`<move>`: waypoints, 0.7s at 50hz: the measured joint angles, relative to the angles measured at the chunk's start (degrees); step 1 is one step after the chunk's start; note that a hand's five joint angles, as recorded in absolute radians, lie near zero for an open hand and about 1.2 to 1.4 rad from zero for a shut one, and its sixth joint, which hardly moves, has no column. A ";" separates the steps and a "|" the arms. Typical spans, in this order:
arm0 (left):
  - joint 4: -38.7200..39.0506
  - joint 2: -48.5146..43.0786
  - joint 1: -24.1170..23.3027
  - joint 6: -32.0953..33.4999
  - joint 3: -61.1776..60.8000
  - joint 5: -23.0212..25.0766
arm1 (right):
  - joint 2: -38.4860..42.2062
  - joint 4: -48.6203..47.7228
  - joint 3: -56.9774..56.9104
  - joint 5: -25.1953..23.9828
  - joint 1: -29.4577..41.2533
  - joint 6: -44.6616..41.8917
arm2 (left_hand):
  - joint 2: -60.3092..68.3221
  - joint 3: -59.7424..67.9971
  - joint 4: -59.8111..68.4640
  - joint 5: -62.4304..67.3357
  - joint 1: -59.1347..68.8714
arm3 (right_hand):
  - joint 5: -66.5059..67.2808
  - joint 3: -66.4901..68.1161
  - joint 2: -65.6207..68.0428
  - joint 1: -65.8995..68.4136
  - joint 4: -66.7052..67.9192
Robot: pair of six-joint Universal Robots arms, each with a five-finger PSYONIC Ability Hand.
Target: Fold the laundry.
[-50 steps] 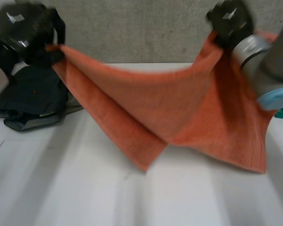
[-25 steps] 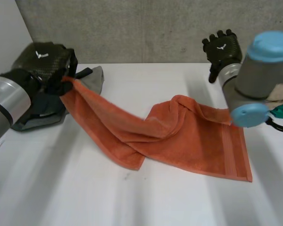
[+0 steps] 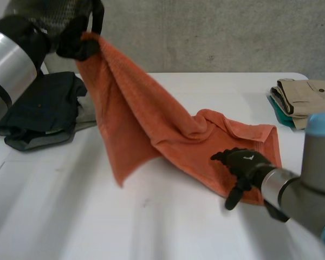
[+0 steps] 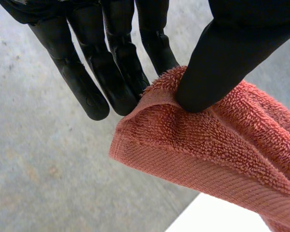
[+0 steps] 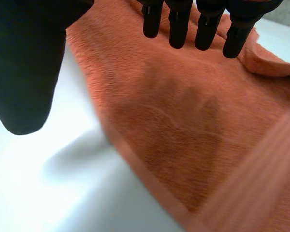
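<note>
1. The left hand (image 3: 76, 38) is clenched on one corner of the orange towel (image 3: 146, 119). In the left wrist view, the thumb of the left hand (image 4: 217, 63) presses the hemmed corner of the towel (image 4: 208, 145) against the fingers (image 4: 118, 72).
2. The gripped corner is held high above the white table (image 3: 151, 233), toward 10 o'clock from the table's middle, in front of the grey concrete wall (image 3: 206, 32).
3. The right hand (image 3: 244, 165) is released, with its fingers nearly straight and grasping nothing. It sits at the towel's near edge, toward 4 o'clock from the table's middle.
4. In the right wrist view, the fingertips (image 5: 179, 29) are over the towel (image 5: 183, 125). The thumb is out over bare table just beside the hem. Whether the hand touches the cloth cannot be told.
5. The towel's long axis runs from the raised corner at 10 o'clock, sloping down to the flat end at 4 o'clock.
6. One free corner hangs low near the table, toward 8 o'clock from the table's middle.
7. The right-hand part of the towel lies on the table, bunched into a ridge along its far side.
8. The towel has an orange terry pile with a flat woven band along the hem.
9. A pile of dark garments (image 3: 38, 111) lies at 9 o'clock. Folded beige trousers (image 3: 303, 95) rest on a teal cloth (image 3: 276, 105) at 3 o'clock, apart from the towel.
</note>
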 measured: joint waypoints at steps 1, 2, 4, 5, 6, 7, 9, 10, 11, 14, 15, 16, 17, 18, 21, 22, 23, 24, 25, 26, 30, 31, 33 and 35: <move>-0.36 0.00 -0.54 -0.02 0.78 -0.36 | 0.05 -1.87 0.92 0.47 0.69 1.00 | 0.00 0.00 0.00 0.00 0.00 | 0.00 0.00 0.00 0.00 0.00; -0.87 0.00 -1.22 -0.02 1.72 -0.83 | 0.28 -4.45 2.00 1.41 1.74 2.48 | 0.00 0.00 0.00 0.00 0.00 | 0.00 0.00 0.00 0.01 0.00; -1.60 0.01 -2.21 0.01 2.94 -1.44 | 0.98 -8.00 2.99 3.10 3.38 4.72 | 0.00 0.00 0.00 0.00 0.00 | 0.00 0.00 0.00 0.06 0.00; -1.83 0.02 -2.54 0.02 3.30 -1.63 | 1.32 -8.99 3.14 3.74 3.89 5.38 | 0.00 0.00 0.00 0.00 0.00 | 0.00 0.00 0.00 0.05 0.02; -2.12 0.03 -2.92 0.02 3.71 -1.86 | 1.95 -10.44 3.21 4.77 4.68 6.47 | 0.00 0.00 0.00 0.00 0.00 | 0.11 0.07 0.05 0.05 0.25; -2.40 0.07 -3.32 0.02 4.13 -2.09 | 2.75 -11.90 3.09 6.00 5.55 7.63 | 0.00 0.00 0.00 0.00 0.00 | 0.53 0.51 0.59 0.06 0.76; -2.80 0.13 -3.87 0.01 4.64 -2.37 | 4.05 -13.61 2.65 7.76 6.64 9.13 | 0.00 0.00 0.00 0.00 0.00 | 1.18 1.25 1.49 0.06 1.28; -2.91 0.16 -4.05 0.00 4.79 -2.46 | 4.70 -14.19 2.25 8.59 7.08 9.72 | 0.00 0.00 0.00 0.00 0.00 | 2.22 2.94 3.13 1.52 2.22; -2.97 0.20 -4.15 -0.01 4.89 -2.51 | 5.13 -14.50 1.96 9.10 7.31 10.04 | 0.00 0.00 0.00 0.00 0.00 | 6.92 7.04 7.22 5.66 6.76; -3.12 0.31 -4.29 -0.08 5.04 -2.71 | 8.56 -15.98 -0.83 13.98 8.48 12.25 | 0.00 0.00 0.01 0.00 0.00 | 37.57 38.90 40.24 37.59 37.38; -3.14 0.35 -4.24 -0.06 5.01 -2.81 | 9.38 -16.25 -1.71 15.73 8.61 12.78 | 0.00 0.00 0.00 0.00 0.00 | 46.59 46.68 48.04 45.32 46.52; -3.17 0.41 -4.13 -0.04 4.93 -2.93 | 9.85 -16.49 -2.38 17.32 8.61 13.12 | 0.00 0.00 0.00 0.00 0.00 | 50.96 51.04 52.25 50.02 51.11; -3.22 0.52 -3.92 -0.01 4.79 -3.14 | 10.00 -16.64 -2.76 18.28 8.55 13.25 | 0.00 0.00 0.00 0.00 0.00 | 52.47 52.85 53.88 51.88 53.11; -3.26 0.62 -3.67 0.03 4.59 -3.34 | 9.85 -16.95 -3.43 20.39 8.17 13.16 | 0.00 0.00 0.00 0.00 0.00 | 54.26 54.92 55.15 52.42 55.47; -3.37 0.89 -2.54 0.12 3.65 -3.84 | 7.58 -17.40 -3.76 22.15 6.63 11.19 | 0.00 0.00 0.00 0.00 0.00 | 54.38 55.42 55.15 52.42 56.05; -3.43 0.97 -1.84 0.16 3.05 -3.97 | 5.88 -17.53 -3.69 22.08 5.61 9.54 | 0.00 0.00 0.00 0.00 0.00 | 54.39 55.45 55.15 52.42 56.07; -3.46 1.00 -1.39 0.18 2.69 -4.02 | 4.64 -17.56 -3.60 21.79 4.86 8.25 | 0.00 0.00 0.00 0.00 0.00 | 54.38 55.46 55.15 52.42 56.06; -3.54 1.07 -0.12 0.27 1.62 -4.01 | 1.51 -17.56 -3.36 20.35 2.96 4.71 | 0.00 0.00 0.00 0.00 0.00 | 54.38 55.46 55.15 52.42 56.06; -3.61 1.04 1.06 0.42 0.65 -3.82 | -0.81 -17.40 -3.20 18.75 1.48 1.77 | 0.00 0.00 0.01 0.00 0.00 | 54.39 55.46 55.15 52.42 56.06; -3.68 0.97 2.02 0.58 -0.17 -3.54 | -2.72 -17.14 -3.10 17.14 0.25 -0.87 | 0.00 0.00 0.01 0.00 0.00 | 54.39 55.46 55.15 52.42 56.06; -3.87 -0.40 6.66 2.14 -4.25 -0.93 | -9.61 -13.75 -3.36 8.70 -4.64 -13.35 | 0.00 0.00 0.01 0.00 0.00 | 54.39 55.46 55.15 52.38 56.06; -3.88 -1.33 8.25 3.06 -5.71 0.36 | -11.37 -11.49 -3.84 5.67 -6.14 -17.96 | 0.00 0.00 0.01 0.00 0.00 | 54.39 55.47 55.15 52.38 56.06; -3.95 -2.97 10.16 4.62 -7.65 2.23 | -12.87 -7.97 -4.78 2.58 -7.71 -23.32 | 0.00 0.00 0.01 0.00 0.00 | 54.39 55.51 55.15 52.38 56.07; -4.09 -5.18 11.83 6.67 -9.46 4.25 | -13.55 -4.90 -5.72 0.75 -8.71 -27.12 | 0.00 0.00 0.01 0.00 0.00 | 54.39 55.57 55.15 52.38 56.06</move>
